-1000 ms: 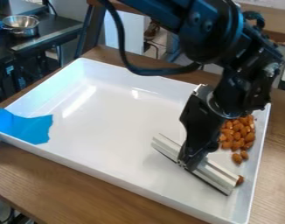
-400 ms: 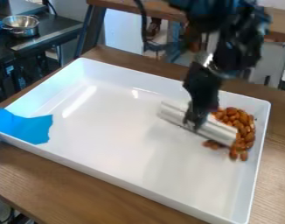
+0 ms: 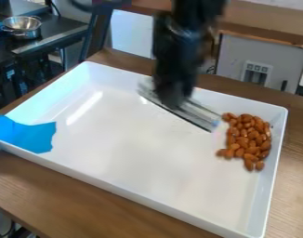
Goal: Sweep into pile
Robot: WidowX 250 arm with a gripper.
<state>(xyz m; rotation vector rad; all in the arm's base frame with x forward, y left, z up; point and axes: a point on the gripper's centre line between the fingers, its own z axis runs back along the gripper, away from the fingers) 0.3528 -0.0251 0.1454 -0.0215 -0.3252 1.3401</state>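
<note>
We've got the gripper [image 3: 173,100] upper ctr of frame — clamped on a bar [image 3: 199,116]; nuts [image 3: 247,139] bunched mid-R in the white tray [image 3: 129,144] — blue sheet [image 3: 29,135] far L.

We see the tray [image 3: 148,205] on the table [image 3: 67,190], the almonds [image 3: 247,139] in it along its right side, the sweeping tool [image 3: 182,109] left of them near the far wall, and tape [image 3: 27,134] over the left corner.

Metal pot [image 3: 22,27] on dark counter [image 3: 59,31], upper left; blue patch [image 3: 27,135], left; wooden table [image 3: 67,193]
</note>
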